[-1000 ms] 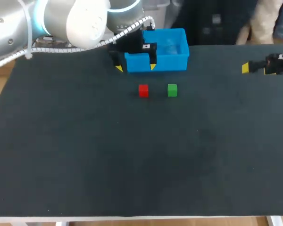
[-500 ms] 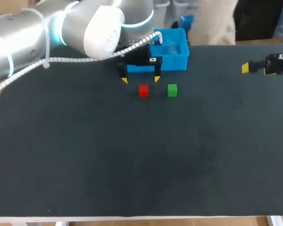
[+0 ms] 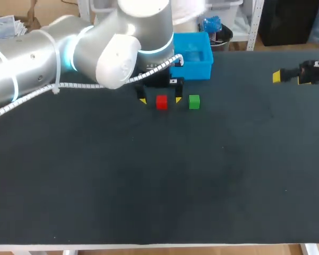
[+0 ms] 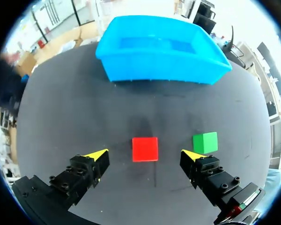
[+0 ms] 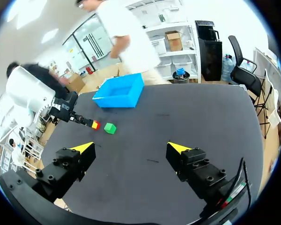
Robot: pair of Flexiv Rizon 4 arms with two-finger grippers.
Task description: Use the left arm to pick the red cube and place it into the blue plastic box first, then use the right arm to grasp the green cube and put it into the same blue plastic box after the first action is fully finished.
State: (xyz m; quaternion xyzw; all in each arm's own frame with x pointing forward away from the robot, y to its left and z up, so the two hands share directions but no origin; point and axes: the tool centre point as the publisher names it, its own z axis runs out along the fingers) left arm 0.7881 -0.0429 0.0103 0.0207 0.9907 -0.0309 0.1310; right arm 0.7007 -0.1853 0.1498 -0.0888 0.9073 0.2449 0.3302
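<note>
Red cube (image 4: 145, 149): small, hard-edged block, prob. light and stiff, with flat matte-looking faces, so shouldn't slip or crush. Best hold, I'd judge, is a pinch on two opposite side faces about mid-height, square-on so it doesn't twist. It sits flat on the black table (image 3: 149, 186) toward the far edge, roughly mid-width, just short of the blue plastic box (image 4: 164, 70), which stands at the far edge. Left gripper (image 4: 144, 154) is spread wide and holds nothing. Its yellow tips straddle the cube, one each side, with clear gaps both sides and no contact. In the wrist view the cube lies centred btwn the tips and a touch ahead of them; can't tell tip height above the table. Green cube (image 4: 205, 142) sits in line with the red one, apart from it, just beside the outer side of one left-gripper finger, so a sloppy close could nudge it. Right gripper (image 5: 130, 147) hangs near the table's right edge, far from both cubes, also wide open and empty.
</note>
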